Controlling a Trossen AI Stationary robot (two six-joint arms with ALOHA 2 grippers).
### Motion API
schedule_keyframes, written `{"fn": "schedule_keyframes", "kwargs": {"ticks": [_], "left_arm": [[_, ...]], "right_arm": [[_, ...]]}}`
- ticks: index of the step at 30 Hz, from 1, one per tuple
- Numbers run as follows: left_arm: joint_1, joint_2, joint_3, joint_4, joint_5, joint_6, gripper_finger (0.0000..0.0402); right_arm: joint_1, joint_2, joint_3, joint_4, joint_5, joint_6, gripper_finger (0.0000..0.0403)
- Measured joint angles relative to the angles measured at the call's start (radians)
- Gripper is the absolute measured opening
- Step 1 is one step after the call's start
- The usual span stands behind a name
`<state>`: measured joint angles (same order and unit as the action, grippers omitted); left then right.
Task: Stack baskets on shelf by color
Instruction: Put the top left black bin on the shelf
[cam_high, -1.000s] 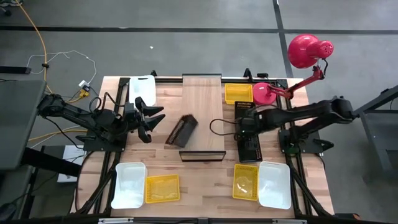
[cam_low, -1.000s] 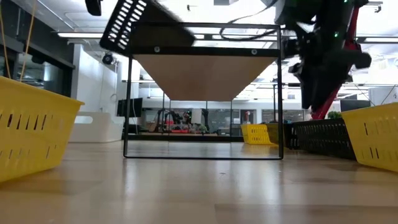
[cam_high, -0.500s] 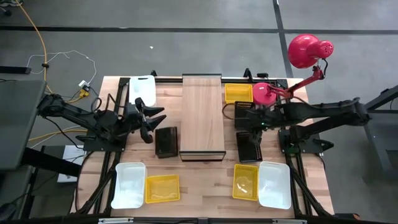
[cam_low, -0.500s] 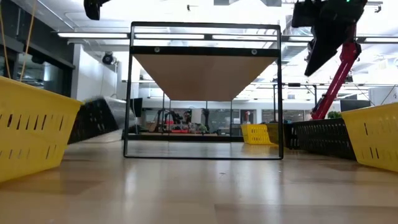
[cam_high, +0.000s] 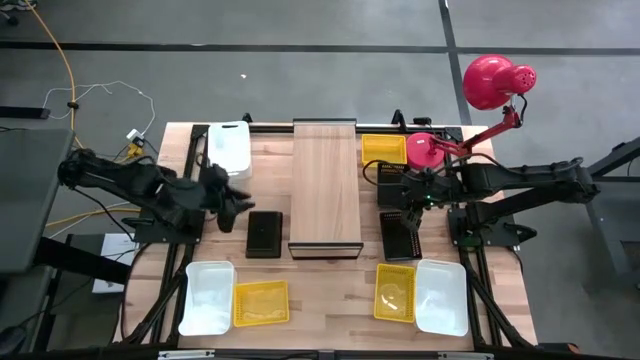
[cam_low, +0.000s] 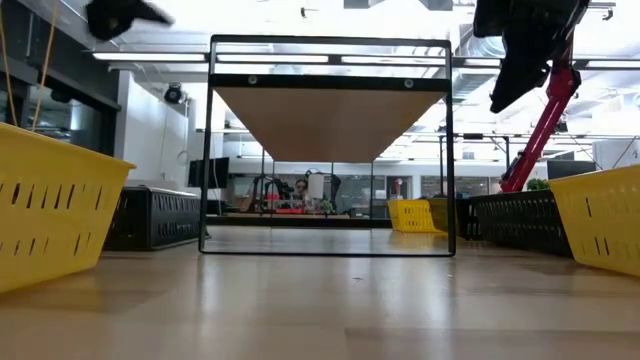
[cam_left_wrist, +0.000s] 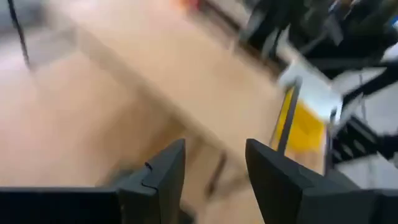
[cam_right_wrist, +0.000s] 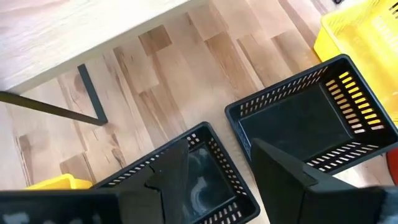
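The left wrist view is motion-blurred, its yellow basket (cam_left_wrist: 303, 126) smeared, and the shelf (cam_left_wrist: 186, 93) indistinct.

Robotics lab or workshop: grey concrete floor (cam_high: 300, 60) around the table (cam_high: 330, 290); strip lights, glass partitions, more equipment beyond the shelf (cam_low: 330, 110).

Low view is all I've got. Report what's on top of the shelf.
Observer: Nothing. The high view shows the shelf with its board bare.
Operator: Count the black baskets to the right of it.
Observer: Two black baskets sit next to each other on the table. The right gripper is above them, open and empty.
Operator: Now report the left gripper.
Observer: The left gripper is open and empty, beside a lone black basket on the table left of the shelf.
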<state>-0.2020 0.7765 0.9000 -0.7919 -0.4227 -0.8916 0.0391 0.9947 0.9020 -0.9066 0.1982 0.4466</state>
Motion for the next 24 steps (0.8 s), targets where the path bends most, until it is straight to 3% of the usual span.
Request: {"fn": "schedule_keyframes", "kwargs": {"ticks": [3, 13, 18, 24], "left_arm": [[-0.002, 0.007, -0.037, -0.062, 0.054, -0.158, 0.0156], [-0.028, 0.052, -0.248, -0.037, 0.061, -0.675, 0.0157], [-0.028, 0.101, -0.301, -0.039, 0.049, -0.808, 0.0157], [-0.027, 0.203, -0.312, 0.01, 0.017, -0.837, 0.0157]], "right_arm": [[0.0, 0.0, 0.0, 0.0, 0.018, 0.0, 0.0161], [0.0, 0.0, 0.0, -0.001, 0.035, 0.035, 0.0161], [0.0, 0.0, 0.0, -0.001, 0.035, 0.033, 0.0161], [0.0, 0.0, 0.0, -0.001, 0.039, 0.026, 0.0161]]}}
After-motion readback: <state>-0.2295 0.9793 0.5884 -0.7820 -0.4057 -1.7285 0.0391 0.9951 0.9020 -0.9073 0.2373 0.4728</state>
